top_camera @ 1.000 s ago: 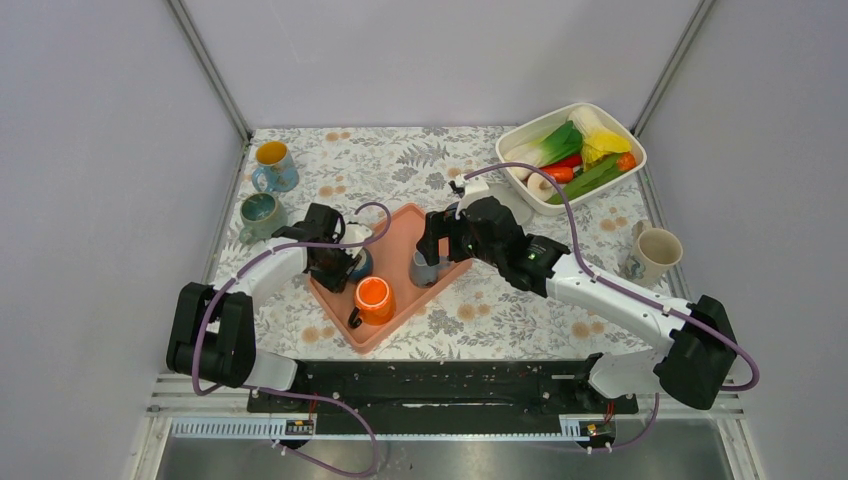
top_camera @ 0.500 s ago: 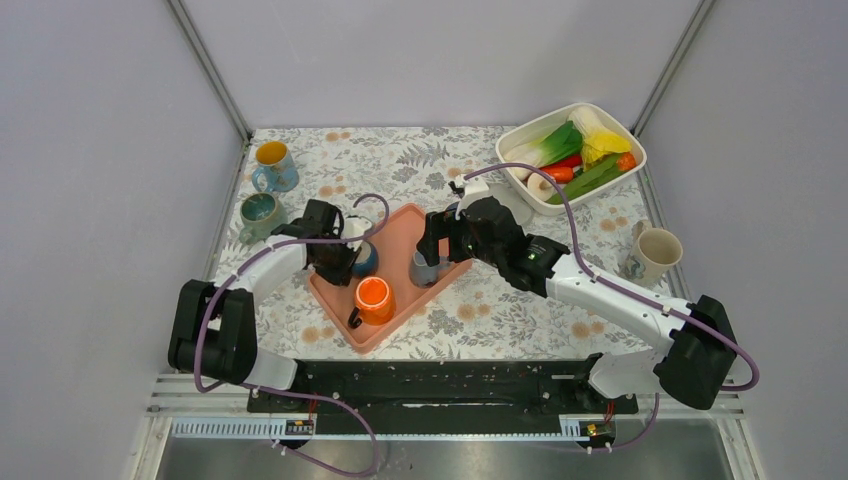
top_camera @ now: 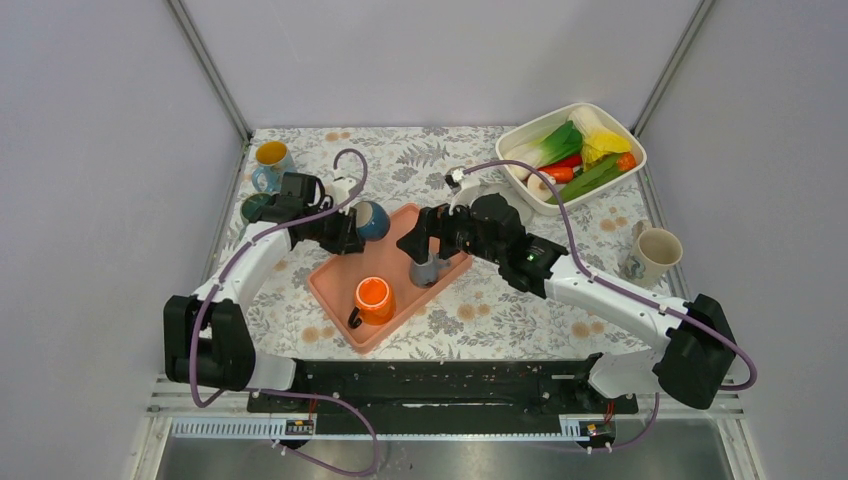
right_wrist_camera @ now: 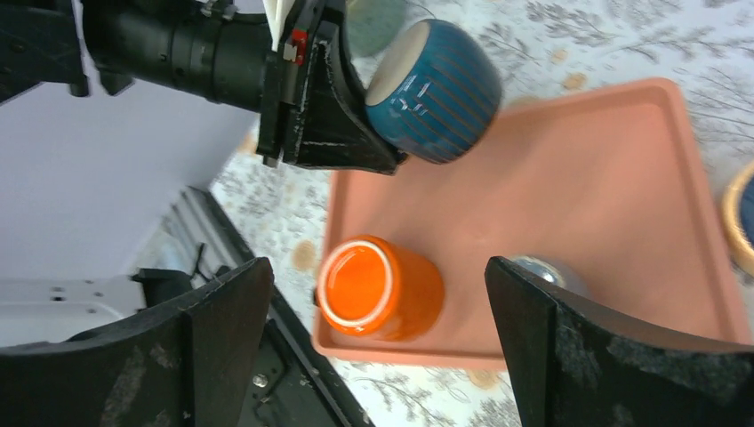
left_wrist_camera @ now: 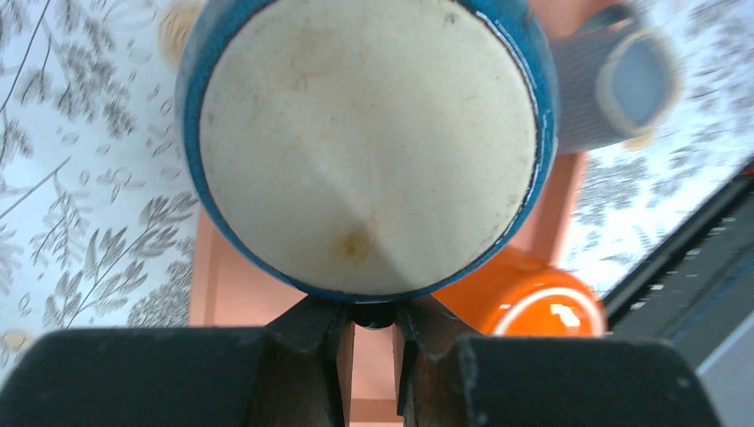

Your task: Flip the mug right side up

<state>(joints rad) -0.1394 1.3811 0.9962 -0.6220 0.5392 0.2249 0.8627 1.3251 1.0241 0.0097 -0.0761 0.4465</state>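
Step in hand: by my reading, bringing the blue mug (top_camera: 370,220) up to hand it over to the right gripper.
Blue mug: lifted off the tray (top_camera: 340,300), above its far left corner and lying on its side. Its pale flat base faces the left wrist camera and its mouth points across the tray.
Left gripper (left_wrist_camera: 373,316): clamped on a narrow dark part at the mug's edge, probably the handle, with the fingers nearly together.
Right gripper (right_wrist_camera: 375,264): fingers wide apart and holding nothing, above the right half of the tray.
Also on the tray: an orange mug (top_camera: 373,298) upright at the near edge, and a grey mug (top_camera: 428,272) by the right edge under the right arm.
Doing it well: bring the mug smoothly to the right gripper. The grip is narrow, so the mug may pivot if it is jerked.
Handover: keep it in the air above the tray, well apart from the orange mug, and let go only once the right gripper holds it.
Risk: the mug could slip in the grip partway through the handover, or its base could catch the tray's rim.
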